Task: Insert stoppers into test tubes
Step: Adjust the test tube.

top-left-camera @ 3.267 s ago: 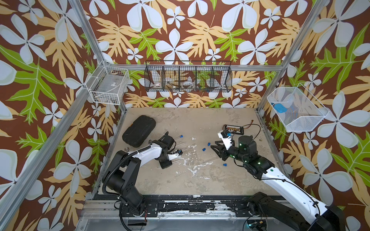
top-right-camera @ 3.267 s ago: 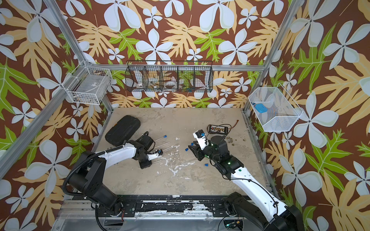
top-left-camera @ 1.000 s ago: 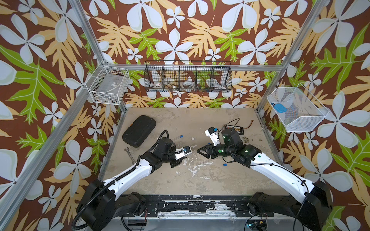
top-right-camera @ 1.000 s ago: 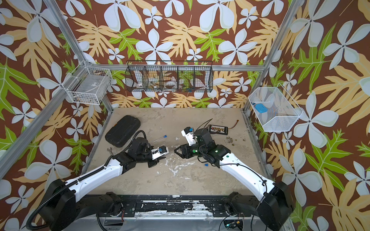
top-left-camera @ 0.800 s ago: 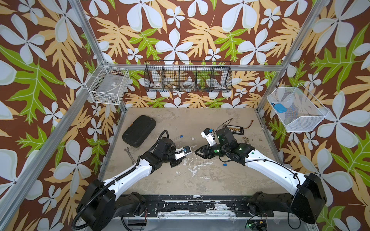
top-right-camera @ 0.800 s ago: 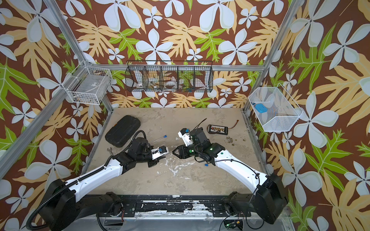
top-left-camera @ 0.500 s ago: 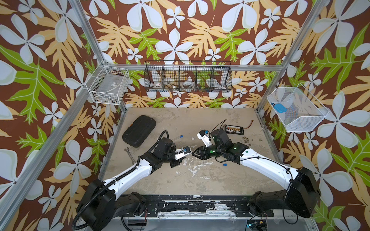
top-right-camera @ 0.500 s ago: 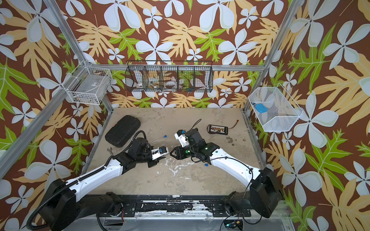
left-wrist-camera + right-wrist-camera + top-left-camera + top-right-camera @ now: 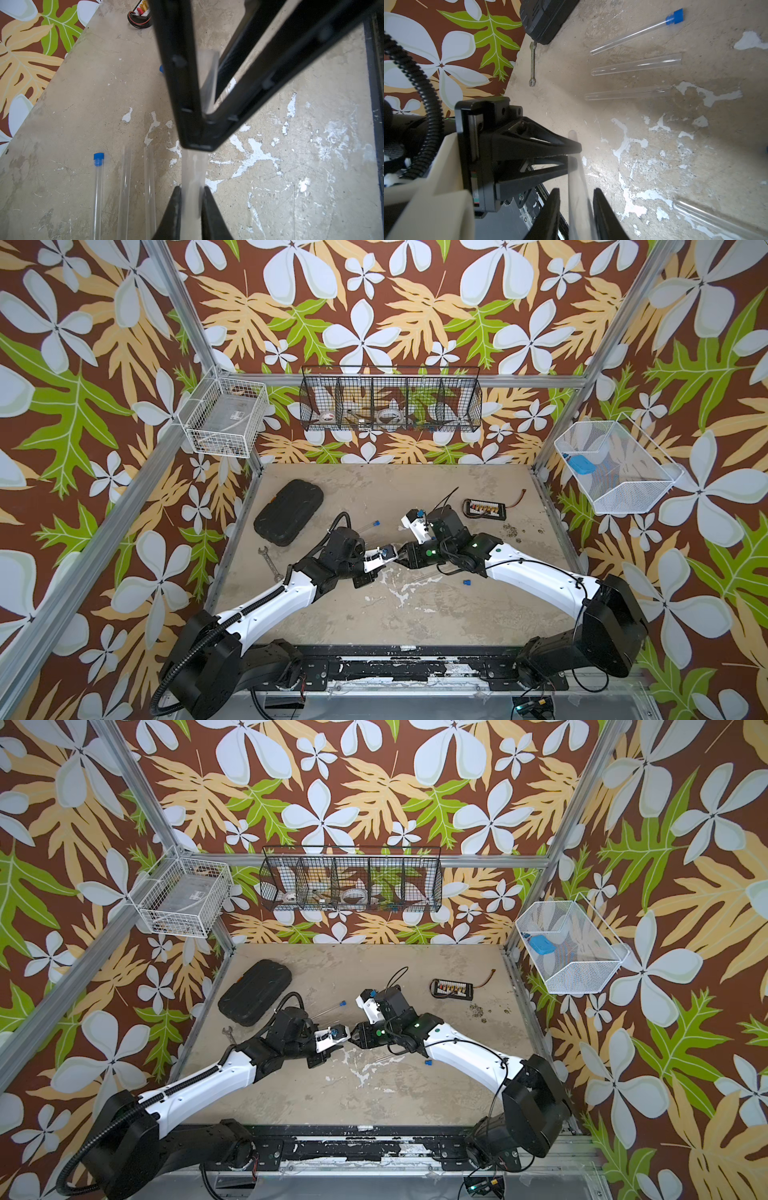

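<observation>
My left claw (image 9: 191, 188) is clamped on a clear test tube (image 9: 193, 166), holding it off the table (image 9: 311, 176). My right claw (image 9: 577, 190) meets it nose to nose. Its fingers (image 9: 552, 212) stand either side of that same tube, set close, yet I cannot tell whether they press on it or only flank it.

From my left wrist those black fingers cross the middle of the view. A scrap of blue (image 9: 161, 69) shows at one finger's edge, too hidden to name. From my right wrist the left claw's body and ribbed cable (image 9: 415, 83) block one whole side.

Just beside my left claw, three more tubes (image 9: 125, 187) lie side by side on the table, the outermost plugged with a blue stopper (image 9: 98, 159). A fifth tube (image 9: 716, 220) lies apart from them by the flaked white patches. A loose stopper (image 9: 466, 582) lies beside my right forearm.

Farther out, a grey wrench (image 9: 532, 62) and a black case (image 9: 548, 18) sit by the table's left edge. A connector board (image 9: 484, 508) lies behind my right wrist.
</observation>
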Controlling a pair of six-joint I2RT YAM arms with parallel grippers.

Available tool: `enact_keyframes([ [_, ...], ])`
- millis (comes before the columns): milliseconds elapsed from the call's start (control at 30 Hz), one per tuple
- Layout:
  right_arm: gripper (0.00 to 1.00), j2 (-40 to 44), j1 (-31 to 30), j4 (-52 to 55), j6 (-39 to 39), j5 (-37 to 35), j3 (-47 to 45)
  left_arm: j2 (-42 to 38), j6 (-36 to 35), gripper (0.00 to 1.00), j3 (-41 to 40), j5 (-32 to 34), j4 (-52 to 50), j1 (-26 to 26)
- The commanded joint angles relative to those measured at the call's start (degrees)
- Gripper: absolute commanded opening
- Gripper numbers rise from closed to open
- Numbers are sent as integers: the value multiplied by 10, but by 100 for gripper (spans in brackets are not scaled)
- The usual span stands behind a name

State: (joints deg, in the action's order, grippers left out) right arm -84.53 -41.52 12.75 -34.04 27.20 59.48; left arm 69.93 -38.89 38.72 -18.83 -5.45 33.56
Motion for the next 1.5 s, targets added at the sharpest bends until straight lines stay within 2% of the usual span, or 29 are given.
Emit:
enact_keyframes([
  [0,29,0,0,-5,0,-9,3,1,2,6,1,4,11,1],
  [733,17,-2,0,-2,0,-14,-1,-2,4,6,0,6,12,4],
  [833,16,0,0,-3,1,-10,-1,-3,4,9,0,8,12,4],
  [1000,15,3,0,-8,-2,5,-1,-6,6,23,-6,8,19,4],
  [1100,15,7,0,-13,-5,17,-2,-8,7,27,-11,8,25,4],
  [1467,15,19,0,-18,2,56,-10,-16,5,25,-20,12,31,4],
])
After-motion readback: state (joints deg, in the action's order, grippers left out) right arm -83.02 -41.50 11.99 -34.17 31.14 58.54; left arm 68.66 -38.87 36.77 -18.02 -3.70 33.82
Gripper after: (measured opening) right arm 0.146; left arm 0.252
